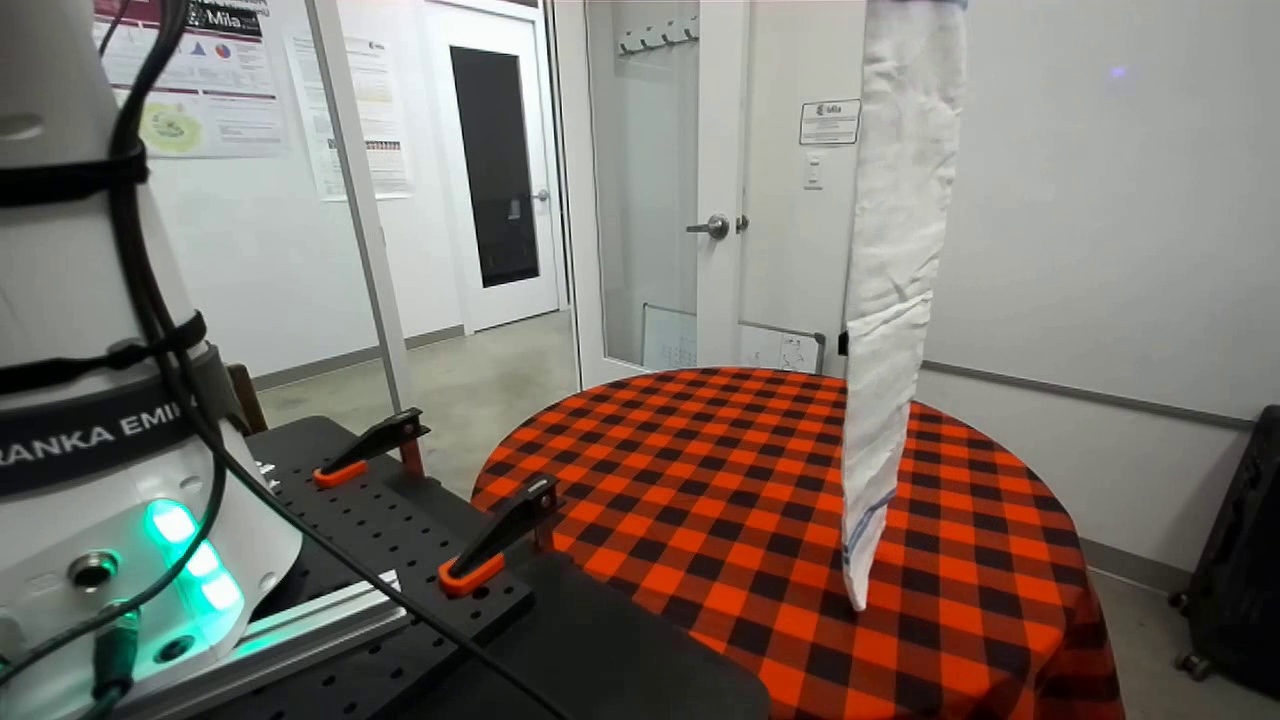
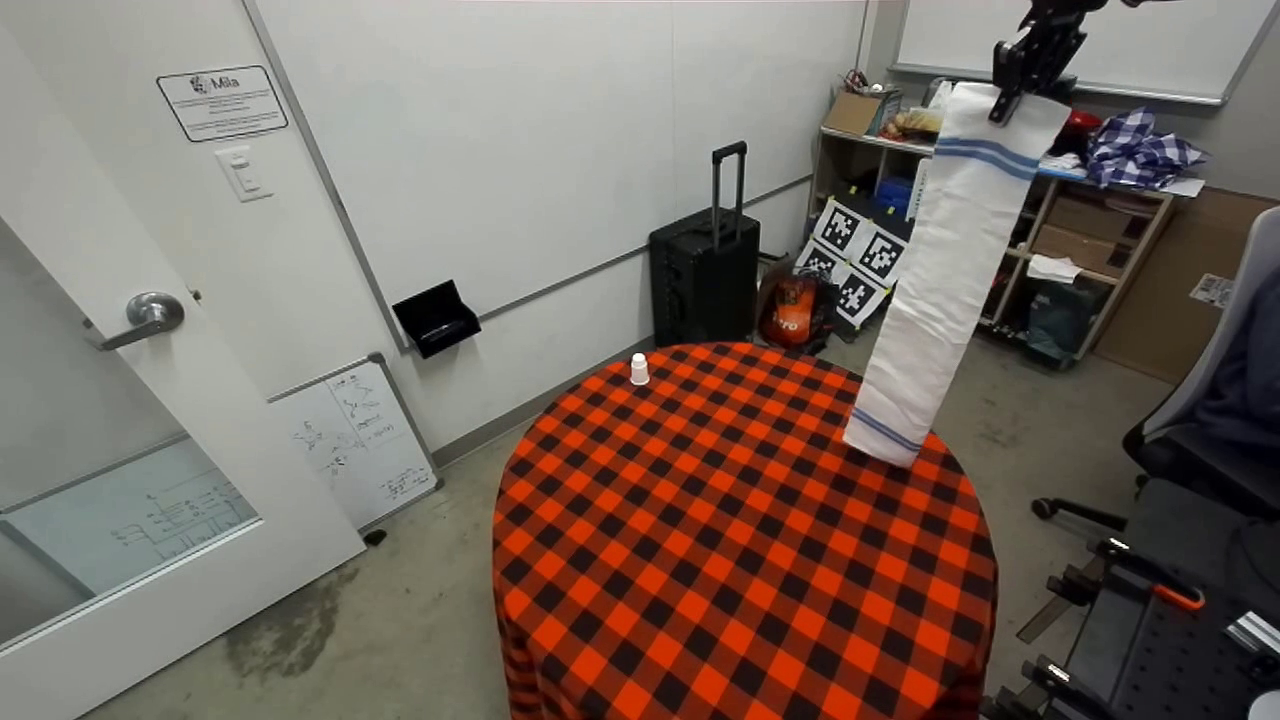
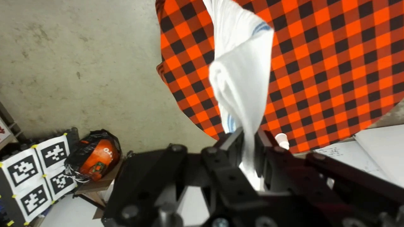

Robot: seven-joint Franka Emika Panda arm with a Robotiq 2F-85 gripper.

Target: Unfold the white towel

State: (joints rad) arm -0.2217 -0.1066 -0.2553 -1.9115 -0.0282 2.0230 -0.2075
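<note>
Wrist view: wrinkled white towel (image 3: 247,71)

In an exterior view, the arm base (image 1: 60,540) stands near left; in an exterior view, the gripper (image 2: 1003,108) points obliquely downward, jaws clamped.

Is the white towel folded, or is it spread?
Folded: the towel hangs from the gripper as a narrow strip; the wrist view shows doubled layers.

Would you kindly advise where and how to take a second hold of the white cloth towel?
Probably by a lower corner of the blue-striped white cloth towel, approached edge-on from the side: it hangs as a long, narrow strip, clamped near its top by the black pincer, and its striped lower end is ungripped.
</note>
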